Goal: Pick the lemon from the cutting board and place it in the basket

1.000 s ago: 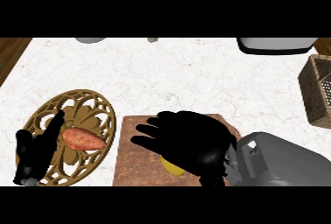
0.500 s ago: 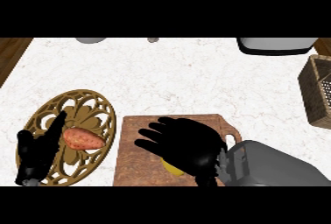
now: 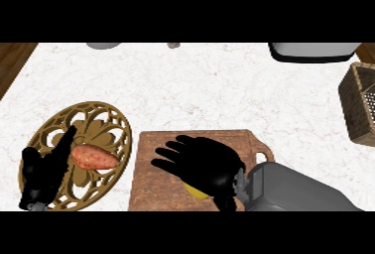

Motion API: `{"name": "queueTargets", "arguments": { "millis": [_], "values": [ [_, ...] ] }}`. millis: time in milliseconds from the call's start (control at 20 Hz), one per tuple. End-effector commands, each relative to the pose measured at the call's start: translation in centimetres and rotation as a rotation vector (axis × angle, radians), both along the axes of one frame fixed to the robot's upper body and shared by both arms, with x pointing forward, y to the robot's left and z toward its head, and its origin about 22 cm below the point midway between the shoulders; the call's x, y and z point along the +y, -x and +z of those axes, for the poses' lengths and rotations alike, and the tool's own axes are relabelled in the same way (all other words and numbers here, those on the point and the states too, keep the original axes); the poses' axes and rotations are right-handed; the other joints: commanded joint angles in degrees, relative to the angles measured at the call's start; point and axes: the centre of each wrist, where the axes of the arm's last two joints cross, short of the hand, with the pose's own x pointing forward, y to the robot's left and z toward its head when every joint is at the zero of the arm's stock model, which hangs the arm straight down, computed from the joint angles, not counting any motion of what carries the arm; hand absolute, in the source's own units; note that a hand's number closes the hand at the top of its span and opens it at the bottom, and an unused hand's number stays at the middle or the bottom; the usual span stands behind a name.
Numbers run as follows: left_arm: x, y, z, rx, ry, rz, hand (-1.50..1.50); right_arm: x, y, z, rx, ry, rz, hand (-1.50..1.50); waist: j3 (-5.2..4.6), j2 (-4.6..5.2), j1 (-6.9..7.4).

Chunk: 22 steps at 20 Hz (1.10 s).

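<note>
1. The right hand (image 3: 201, 166) is over the cutting board (image 3: 157, 144), palm down, with its fingers spread apart and reaching toward the board's far left part.
2. The lemon (image 3: 195, 190) shows only as a small yellow patch under the near edge of that hand, on the board; whether the hand touches it or the thumb curls round it I cannot tell.
3. The basket (image 3: 360, 106) is well away to the far right of the right hand, at the desk's (image 3: 205, 84) right edge.
4. The left hand (image 3: 45, 173) rests at the lower left, fingers straight and apart, lying over the near left rim of an ornate round trivet (image 3: 102, 119).
5. A reddish sweet potato (image 3: 93, 157) lies on the trivet, just to the right of the left hand's fingers.
</note>
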Motion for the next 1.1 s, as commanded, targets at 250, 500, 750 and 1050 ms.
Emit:
{"name": "queueTargets", "arguments": {
  "millis": [250,500,750,1050],
  "values": [
    [-1.8,2.8,-3.4,0.182,0.094,-0.006,0.00,0.4,0.8,-2.9,-0.018,0.116,-0.014,-1.50,-1.31,0.41,-0.17],
    [-1.4,2.1,-3.4,0.183,0.071,-0.003,0.00,0.9,0.1,-3.9,0.001,0.114,-0.022,-1.50,-1.31,0.53,-0.34],
    [-3.1,2.0,-4.3,0.181,0.086,-0.007,0.00,0.2,-0.5,-4.5,-0.017,0.105,0.000,-1.50,-1.33,0.67,-0.54],
    [-1.3,2.3,-3.7,0.168,0.074,-0.001,0.00,1.4,-1.0,-4.8,-0.013,0.085,-0.009,-1.50,-1.34,0.57,-0.11]
  ]
}}
